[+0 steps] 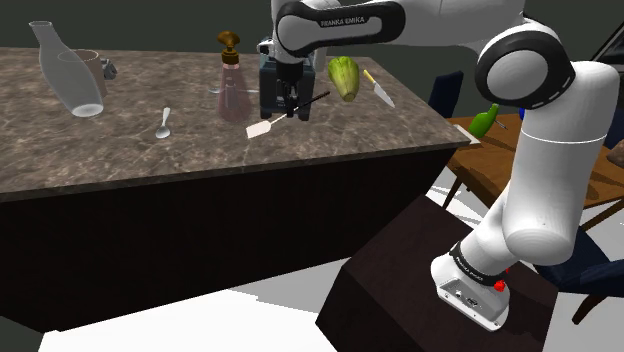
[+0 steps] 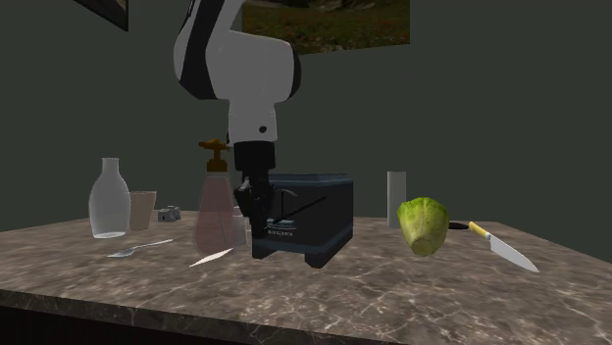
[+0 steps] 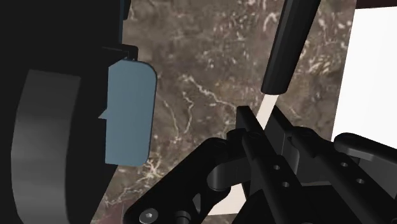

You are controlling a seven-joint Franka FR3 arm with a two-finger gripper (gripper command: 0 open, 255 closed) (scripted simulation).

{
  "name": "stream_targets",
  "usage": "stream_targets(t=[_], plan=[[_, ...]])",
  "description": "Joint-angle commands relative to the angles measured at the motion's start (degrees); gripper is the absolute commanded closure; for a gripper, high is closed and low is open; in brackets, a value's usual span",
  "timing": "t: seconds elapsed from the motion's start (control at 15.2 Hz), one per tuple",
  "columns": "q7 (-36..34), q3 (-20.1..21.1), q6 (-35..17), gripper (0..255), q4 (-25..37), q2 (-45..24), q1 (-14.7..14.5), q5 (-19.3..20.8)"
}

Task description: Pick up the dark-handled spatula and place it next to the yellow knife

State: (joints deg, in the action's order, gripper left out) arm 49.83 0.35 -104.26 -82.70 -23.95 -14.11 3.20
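Note:
The spatula (image 1: 290, 112) has a pale blade and a dark handle, and it slants with the handle end raised. My gripper (image 1: 292, 104) is shut on its middle, just above the marble counter (image 1: 150, 160). In the second exterior view the spatula (image 2: 218, 256) points its blade tip down near the countertop, under the gripper (image 2: 257, 214). The wrist view has the dark handle (image 3: 287, 51) and the pale shaft running into the gripper (image 3: 254, 130). The yellow-handled knife (image 1: 378, 90) (image 2: 500, 245) lies flat beyond a green lettuce (image 1: 344, 78) (image 2: 424, 225), at the counter's right end in the shoulder view.
A dark box appliance (image 1: 274, 85) (image 2: 306, 221) stands right behind the gripper. A pink soap dispenser (image 1: 233, 85), a spoon (image 1: 164, 123), a glass bottle (image 1: 65, 70) and a cup (image 1: 92, 66) sit to the shoulder view's left. A wooden table with a green bottle (image 1: 485, 120) is off right.

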Motion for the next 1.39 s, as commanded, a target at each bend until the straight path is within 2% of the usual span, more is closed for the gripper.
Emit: stream_targets(t=[0.0,0.4,0.86,1.32], plan=[[0.12,-0.01,1.47,255,1.34,0.11,0.03,-0.02],[0.32,-0.01,5.60,255,5.35,0.23,0.00,-0.07],[7.84,-2.49,1.46,255,-6.12,7.97,5.25,-0.47],[16.04,-5.68,-1.02,255,-12.94,12.76,10.34,-0.64]])
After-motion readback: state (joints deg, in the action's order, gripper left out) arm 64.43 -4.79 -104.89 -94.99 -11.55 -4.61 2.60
